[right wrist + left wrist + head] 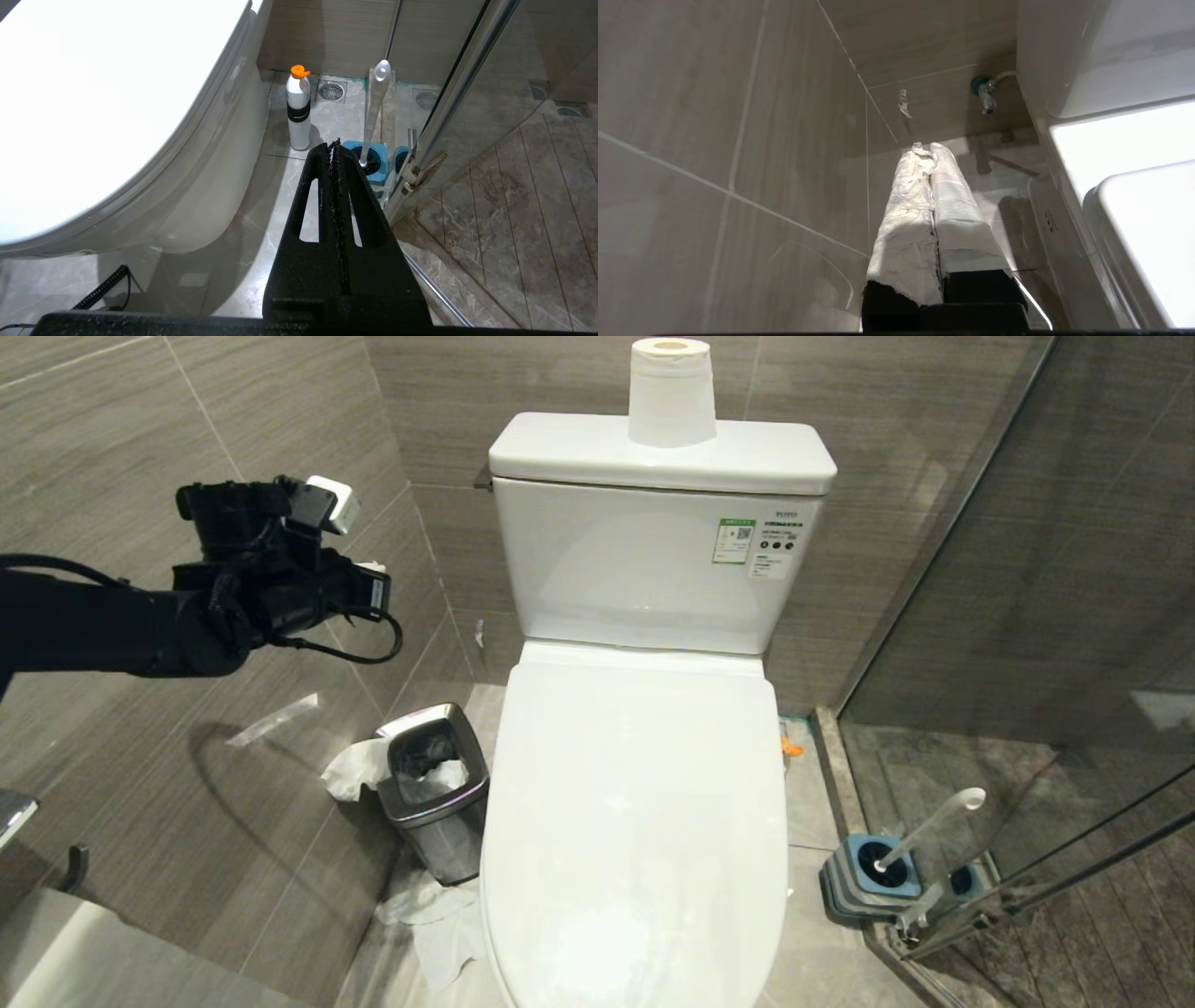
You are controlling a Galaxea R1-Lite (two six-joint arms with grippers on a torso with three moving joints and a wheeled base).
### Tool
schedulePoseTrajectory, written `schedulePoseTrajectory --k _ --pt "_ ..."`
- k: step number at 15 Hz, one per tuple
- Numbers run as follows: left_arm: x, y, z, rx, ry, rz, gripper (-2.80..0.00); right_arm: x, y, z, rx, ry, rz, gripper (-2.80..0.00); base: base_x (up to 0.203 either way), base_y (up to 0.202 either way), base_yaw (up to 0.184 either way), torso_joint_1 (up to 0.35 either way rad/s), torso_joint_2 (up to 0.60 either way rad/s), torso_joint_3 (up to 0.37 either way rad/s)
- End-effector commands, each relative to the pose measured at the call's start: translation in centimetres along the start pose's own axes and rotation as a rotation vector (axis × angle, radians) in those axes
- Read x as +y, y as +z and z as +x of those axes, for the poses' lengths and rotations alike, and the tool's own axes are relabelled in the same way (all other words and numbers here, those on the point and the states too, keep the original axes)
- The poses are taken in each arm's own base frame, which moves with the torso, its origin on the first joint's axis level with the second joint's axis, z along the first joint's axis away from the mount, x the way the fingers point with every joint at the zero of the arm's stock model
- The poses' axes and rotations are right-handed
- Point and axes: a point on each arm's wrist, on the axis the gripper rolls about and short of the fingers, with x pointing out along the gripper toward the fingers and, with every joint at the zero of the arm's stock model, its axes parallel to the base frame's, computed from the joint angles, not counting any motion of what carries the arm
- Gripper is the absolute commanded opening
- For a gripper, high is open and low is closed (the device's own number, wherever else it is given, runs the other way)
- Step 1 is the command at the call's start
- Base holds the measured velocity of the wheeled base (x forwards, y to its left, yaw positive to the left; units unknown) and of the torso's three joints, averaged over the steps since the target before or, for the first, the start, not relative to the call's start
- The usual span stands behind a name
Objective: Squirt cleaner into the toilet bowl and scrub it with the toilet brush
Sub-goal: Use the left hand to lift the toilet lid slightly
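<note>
closed toilet lid (635, 821) nearest; left gripper (930, 154) pressed together, raised beside tank (653, 560)

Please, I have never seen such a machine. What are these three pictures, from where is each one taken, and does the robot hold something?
A two-armed robot stands before a toilet with its lid down. The head camera shows the left gripper raised beside the tank; the left wrist camera shows its wrapped fingers shut, empty. The right wrist camera looks past the right gripper, also shut and empty, at a white bottle with an orange cap and the toilet brush standing in its blue holder on the floor. A small bin stands left of the toilet, a paper roll on the tank.
</note>
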Motion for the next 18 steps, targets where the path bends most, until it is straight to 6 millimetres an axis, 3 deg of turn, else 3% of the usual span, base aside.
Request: schedulePoseTrajectory --k 1,5,9,13,18 --pt "-1.0 -2.6 1.9 0.047 -0.020 0.003 -2.80 0.0 0.0 0.0 0.001 0.001 0.000 -2.80 0.000 0.000 0.000 0.000 0.00 0.000" --pt "-1.5 -6.0 3.7 0.117 -0.034 -0.005 -2.80 0.0 0.0 0.0 0.001 0.001 0.000 -2.80 0.000 0.000 0.000 0.000 0.00 0.000" --pt "-1.1 -9.5 4.0 0.197 -0.090 -0.038 -2.80 0.0 0.0 0.0 0.001 -0.001 0.000 -2.80 0.000 0.000 0.000 0.000 0.00 0.000" --pt "-0.1 -11.1 3.7 0.193 -0.130 -0.068 -2.80 0.0 0.0 0.0 0.001 0.000 0.000 -2.80 0.000 0.000 0.000 0.000 0.00 0.000" --pt "-0.9 -12.4 3.4 0.221 -0.212 -0.165 -2.80 0.0 0.0 0.0 0.001 0.000 0.000 -2.80 0.000 0.000 0.000 0.000 0.00 0.000"
